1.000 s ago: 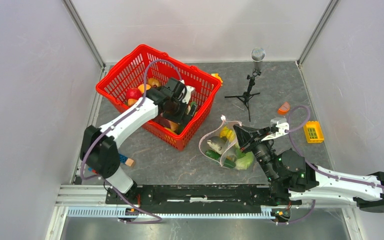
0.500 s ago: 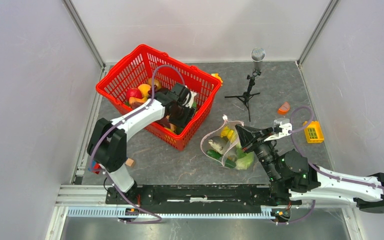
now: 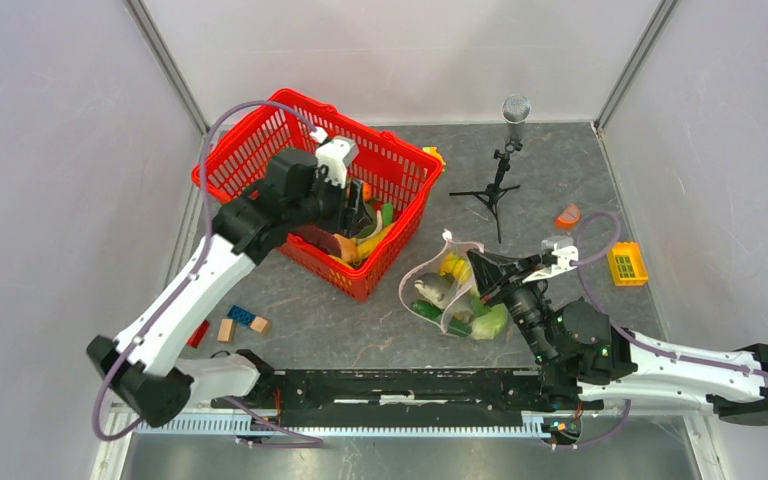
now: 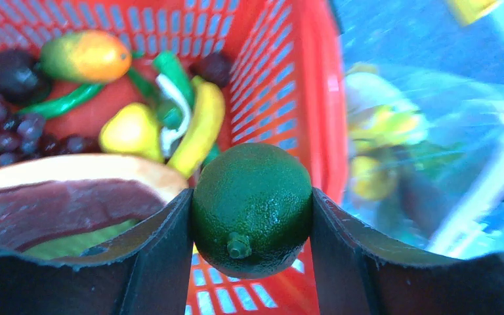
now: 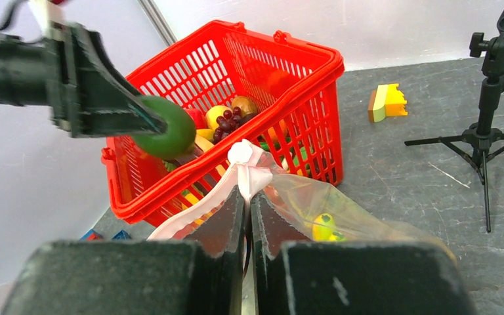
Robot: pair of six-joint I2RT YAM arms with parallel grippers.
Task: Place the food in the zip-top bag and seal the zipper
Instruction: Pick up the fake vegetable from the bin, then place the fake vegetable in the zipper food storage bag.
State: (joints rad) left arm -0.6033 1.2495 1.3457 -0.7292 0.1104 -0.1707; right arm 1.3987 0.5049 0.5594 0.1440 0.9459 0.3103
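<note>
Gripping a green lime [image 4: 252,209] between its two fingers, the left gripper [image 3: 357,207] hangs above the red mesh basket [image 5: 305,131], over the side nearest the zip-top bag [image 3: 430,290]. The right gripper [image 5: 247,197] is pinched tight on the pink zipper [image 5: 248,161], holding the bag's mouth edge up. The bag lies on the table [image 3: 560,170] just beside the basket, with a yellow banana [image 3: 454,266] and green pieces [image 3: 490,322] inside.
</note>
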